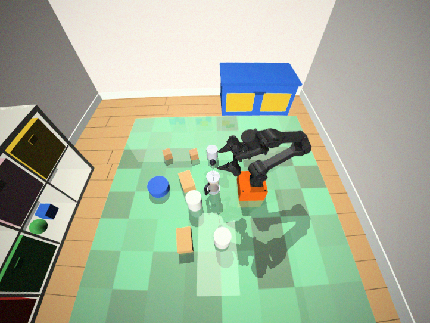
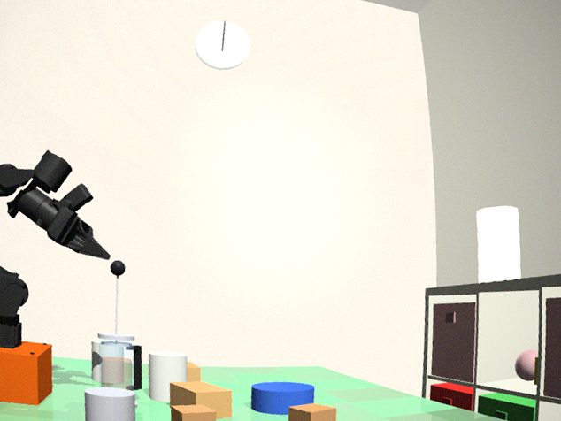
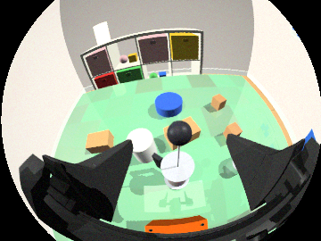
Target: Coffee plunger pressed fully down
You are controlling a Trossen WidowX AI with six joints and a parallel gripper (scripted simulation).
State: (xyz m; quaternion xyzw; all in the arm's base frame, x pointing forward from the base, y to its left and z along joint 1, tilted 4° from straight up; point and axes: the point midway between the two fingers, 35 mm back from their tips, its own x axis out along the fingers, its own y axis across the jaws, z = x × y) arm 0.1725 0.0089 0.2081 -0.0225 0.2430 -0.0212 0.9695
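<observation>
The black parallel-jaw gripper (image 2: 103, 256) hung just above the black ball knob (image 2: 117, 268) of the raised plunger, its fingers spread wide and gripping nothing. The clear glass coffee press (image 1: 212, 183) stood upright near the middle of the green checked worktop (image 1: 284, 278), between the orange base block (image 1: 252, 193) and a tan wooden block (image 1: 186, 180).

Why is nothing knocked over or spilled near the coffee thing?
Nothing stands out. The coffee press stands upright with its plunger knob raised, and the open gripper hangs just above it, not touching.
</observation>
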